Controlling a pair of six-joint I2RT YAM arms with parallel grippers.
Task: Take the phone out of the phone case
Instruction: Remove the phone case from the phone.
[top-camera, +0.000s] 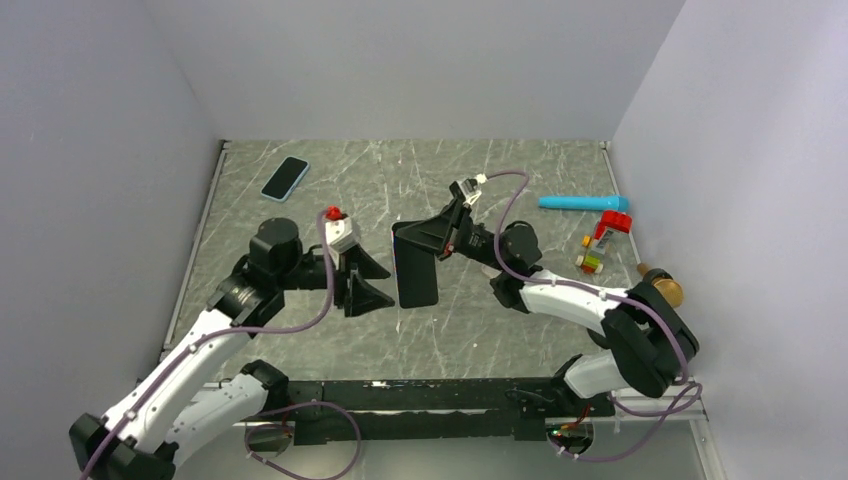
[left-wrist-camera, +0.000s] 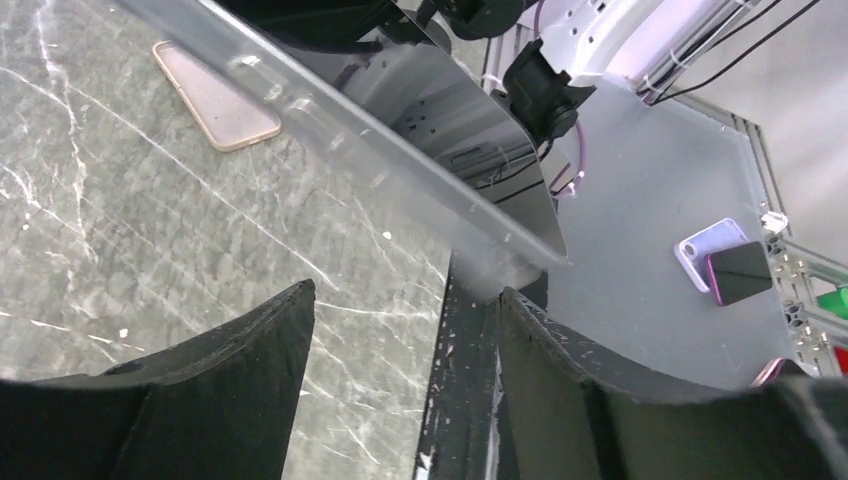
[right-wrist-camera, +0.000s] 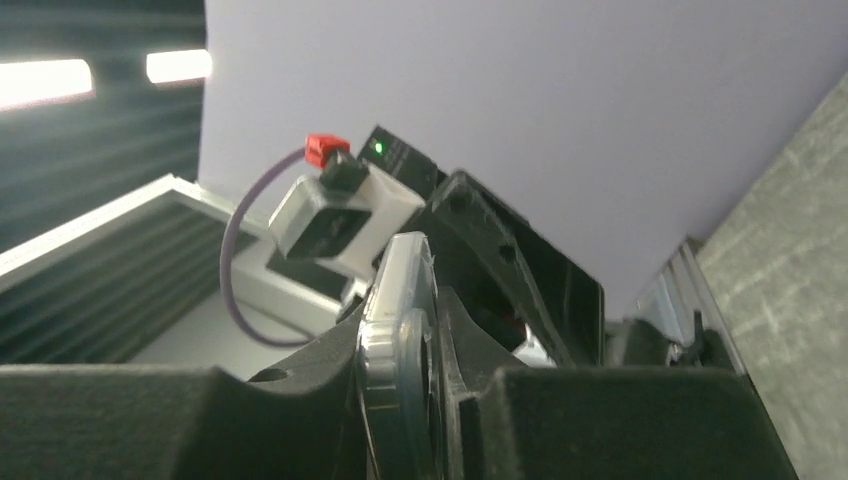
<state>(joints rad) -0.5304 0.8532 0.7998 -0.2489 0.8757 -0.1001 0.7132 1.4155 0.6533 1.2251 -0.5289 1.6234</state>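
Phone (top-camera: 418, 275) in its clear case (right-wrist-camera: 395, 345) sits clamped in the right hand (top-camera: 428, 240), bottom end hidden by the grip. The left hand (top-camera: 388, 286) gapes beside it.

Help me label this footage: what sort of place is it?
Probably a robot lab cell: plain walls box in a marble-patterned table, left arm and right arm bolted at its edge.

A grey-green marbled table (top-camera: 400, 170) sits between pale walls; 1 spare phone (top-camera: 286, 178) lies flat near its far left corner; by the right edge lie a turquoise pen (top-camera: 583, 203), a red-capped white item (top-camera: 610, 227), a small coloured block (top-camera: 590, 263) and, nearer, a brown round thing (top-camera: 662, 290).
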